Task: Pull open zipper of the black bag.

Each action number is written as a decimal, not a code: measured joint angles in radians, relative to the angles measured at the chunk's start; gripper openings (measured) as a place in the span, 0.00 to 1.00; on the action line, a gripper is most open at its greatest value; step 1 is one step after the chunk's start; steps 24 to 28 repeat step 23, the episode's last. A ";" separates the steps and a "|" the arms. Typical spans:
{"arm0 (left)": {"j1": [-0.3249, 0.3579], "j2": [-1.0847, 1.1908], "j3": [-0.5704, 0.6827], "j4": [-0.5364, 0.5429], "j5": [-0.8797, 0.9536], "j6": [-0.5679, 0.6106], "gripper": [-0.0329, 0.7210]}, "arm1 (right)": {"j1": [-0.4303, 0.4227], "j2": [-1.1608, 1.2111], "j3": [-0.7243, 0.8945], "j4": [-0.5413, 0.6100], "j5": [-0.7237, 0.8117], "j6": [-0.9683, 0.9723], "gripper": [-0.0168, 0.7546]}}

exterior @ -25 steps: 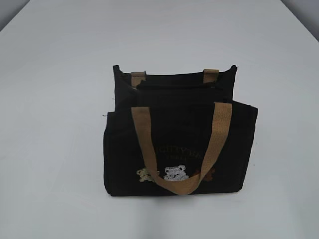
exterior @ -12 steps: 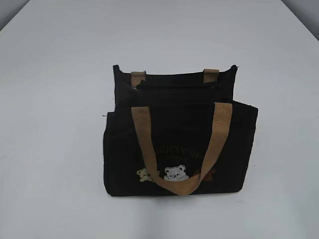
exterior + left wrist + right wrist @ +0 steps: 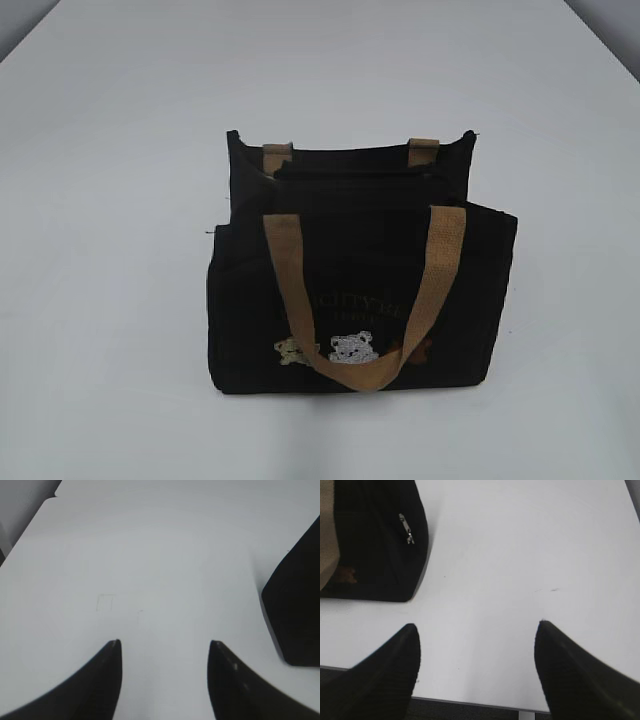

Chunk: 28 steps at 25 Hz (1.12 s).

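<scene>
Only the right gripper shifting since earlier: boxy black fabric bag (image 3: pixel 360 290) sitting cropped in both wrist views, silvery zipper pull (image 3: pixel 406 528) barely legible, left gripper (image 3: pixel 165 647) and right gripper (image 3: pixel 477 630) hovering spread, empty.

Black bag (image 3: pixel 360 290) stands mid-table (image 3: pixel 110 200), handle (image 3: pixel 365 300) apparently draped forward.

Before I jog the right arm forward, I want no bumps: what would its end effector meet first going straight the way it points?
Probably nothing: ahead of the right end effector, jaws open, lies only bare white table. The black bag sits off left of that line, though depth is unclear.
</scene>
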 joint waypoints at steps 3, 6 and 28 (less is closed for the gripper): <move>0.000 0.000 0.000 0.000 0.000 0.000 0.60 | 0.000 0.000 0.000 -0.042 0.000 0.052 0.74; 0.000 0.000 0.000 0.000 0.000 0.000 0.60 | 0.000 0.000 0.000 -0.050 -0.001 0.063 0.74; 0.000 0.000 0.000 0.000 0.000 0.000 0.60 | 0.000 0.000 0.000 -0.051 -0.006 0.067 0.74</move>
